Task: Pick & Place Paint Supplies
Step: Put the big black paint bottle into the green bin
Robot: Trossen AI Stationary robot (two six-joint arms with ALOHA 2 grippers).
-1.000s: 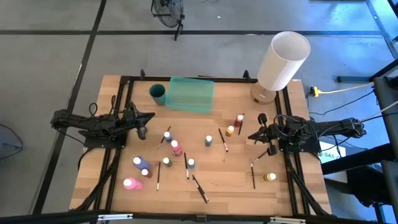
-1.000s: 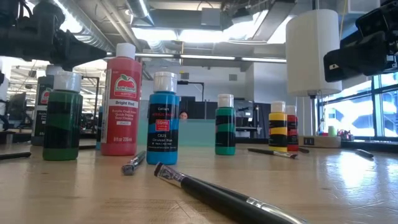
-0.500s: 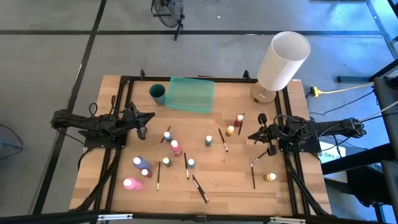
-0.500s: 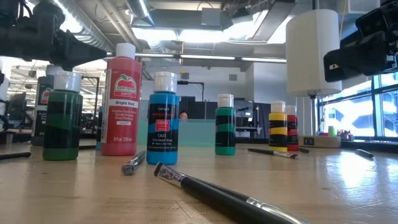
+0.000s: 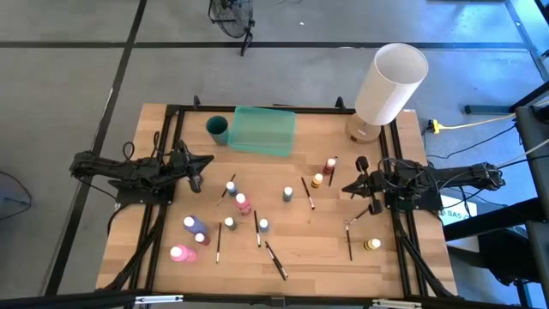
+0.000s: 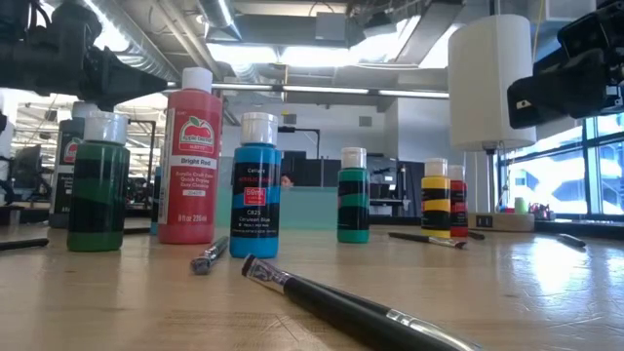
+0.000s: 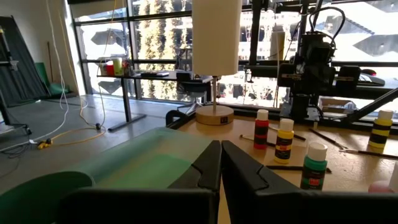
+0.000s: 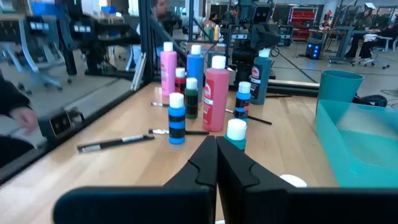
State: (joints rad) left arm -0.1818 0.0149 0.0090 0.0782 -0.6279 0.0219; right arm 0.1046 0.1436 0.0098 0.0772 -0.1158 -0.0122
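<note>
Translucent green tray [image 5: 262, 130], teal cup [image 5: 218, 129], white lamp [image 5: 390, 83], red bottle [image 6: 191, 161] white-capped, wooden table [image 5: 326, 249].

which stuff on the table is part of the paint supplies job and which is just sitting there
For the job:
paint bottles
paintbrushes
green tray
teal cup

Just lying about:
white lamp

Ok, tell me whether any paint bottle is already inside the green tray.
No: the green tray shows nothing inside, and the bottles stand on the table.
</note>
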